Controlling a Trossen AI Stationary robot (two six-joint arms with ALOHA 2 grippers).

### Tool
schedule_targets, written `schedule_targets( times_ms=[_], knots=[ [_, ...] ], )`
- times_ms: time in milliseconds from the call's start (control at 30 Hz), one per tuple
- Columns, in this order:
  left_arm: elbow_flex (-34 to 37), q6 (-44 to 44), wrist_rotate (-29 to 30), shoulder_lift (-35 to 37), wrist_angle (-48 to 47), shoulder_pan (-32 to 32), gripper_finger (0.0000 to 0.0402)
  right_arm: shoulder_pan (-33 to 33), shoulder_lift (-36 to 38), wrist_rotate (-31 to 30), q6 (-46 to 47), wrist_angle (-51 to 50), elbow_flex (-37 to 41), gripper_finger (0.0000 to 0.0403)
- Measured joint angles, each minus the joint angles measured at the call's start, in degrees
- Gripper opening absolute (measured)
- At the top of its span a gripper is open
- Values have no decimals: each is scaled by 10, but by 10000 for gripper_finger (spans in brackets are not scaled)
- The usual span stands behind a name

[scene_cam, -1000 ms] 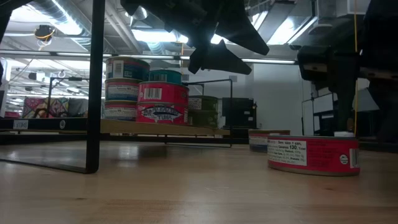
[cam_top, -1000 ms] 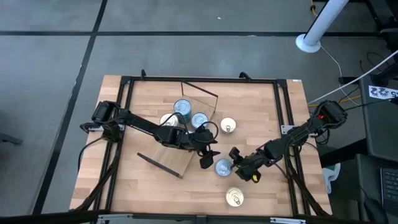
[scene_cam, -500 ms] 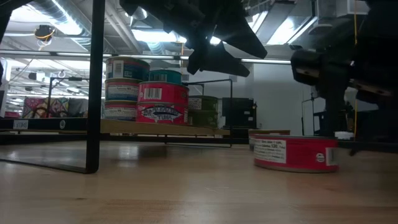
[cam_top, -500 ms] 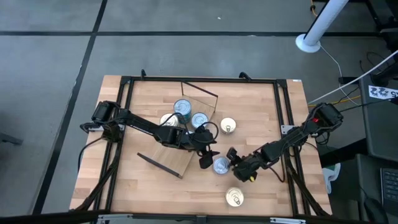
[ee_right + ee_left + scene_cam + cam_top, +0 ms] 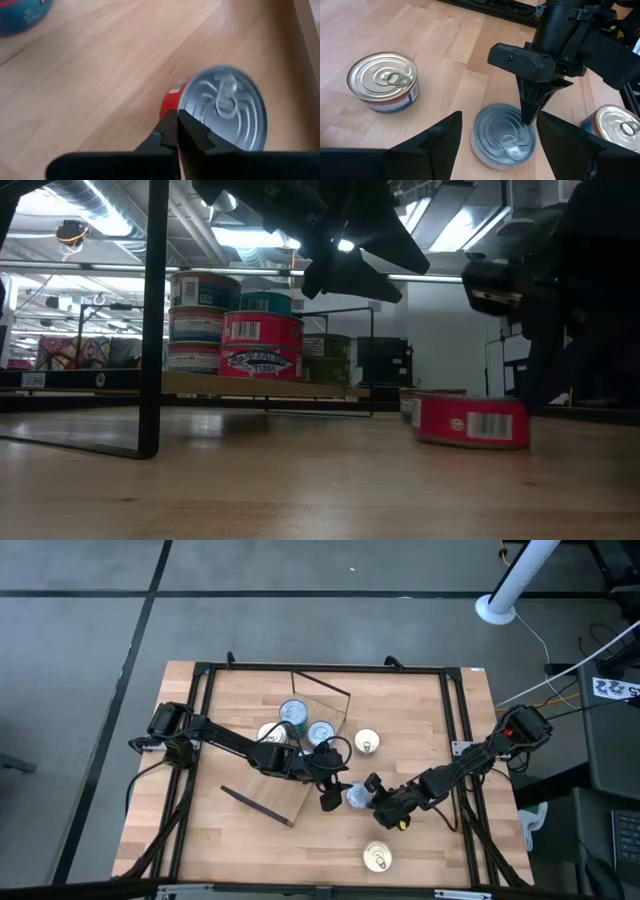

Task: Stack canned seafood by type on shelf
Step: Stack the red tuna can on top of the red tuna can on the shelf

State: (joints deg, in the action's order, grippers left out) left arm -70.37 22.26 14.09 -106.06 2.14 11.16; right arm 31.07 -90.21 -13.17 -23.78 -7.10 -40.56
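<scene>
desk (image 5: 420,710): slatted light wood with a dark metal frame round its edge; it carries the shelf, the loose tins and both arms.
shelf (image 5: 275,795): plywood board with thin dark bars, left of the desk's middle; in the low view it stands raised on its frame.
tins on shelf (image 5: 235,330): stacked at its far end, a blue-labelled stack beside a red-labelled tin, with darker tins behind; silver tops in the high view.
left end effector (image 5: 335,790): fingers spread wide, holding nothing, hovering above the desk at the shelf's right edge, just over the red tin.
right end effector (image 5: 372,796): fingers pressed together, pinching the red tin by its rim.
red tin (image 5: 354,798): silver lid with pull tab, red label, on the desk between the two end effectors, blurred in the wrist views.
gold-lidded tin (image 5: 367,743): on the desk right of the shelf.
second gold-lidded tin (image 5: 377,857): on the desk near its front edge, well apart from the others.
</scene>
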Motion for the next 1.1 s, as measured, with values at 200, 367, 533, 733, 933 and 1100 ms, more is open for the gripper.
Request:
schedule_targets(
  times_ms=[200, 367, 533, 733, 933, 1100],
  knots=[
    [0, -10, 0, 0, 0, 0, 251, 0, 0, 8, 47, 3, 0, 4],
    [0, -33, 0, 0, 0, 0, 251, 0, 0, 13, 90, 10, -1, 3],
    [0, -70, 1, 0, 3, 5, 251, 0, -4, 23, 120, -4, -25, 2],
    [0, -104, 0, 0, 3, 20, 251, 0, -4, 21, 139, -35, -59, 1],
    [0, -171, 0, 0, 3, 42, 251, -13, -3, 17, 177, -76, -78, 0],
    [0, -247, 0, 0, 3, 64, 251, -40, -2, 24, 216, -74, -78, 0]
  ],
)
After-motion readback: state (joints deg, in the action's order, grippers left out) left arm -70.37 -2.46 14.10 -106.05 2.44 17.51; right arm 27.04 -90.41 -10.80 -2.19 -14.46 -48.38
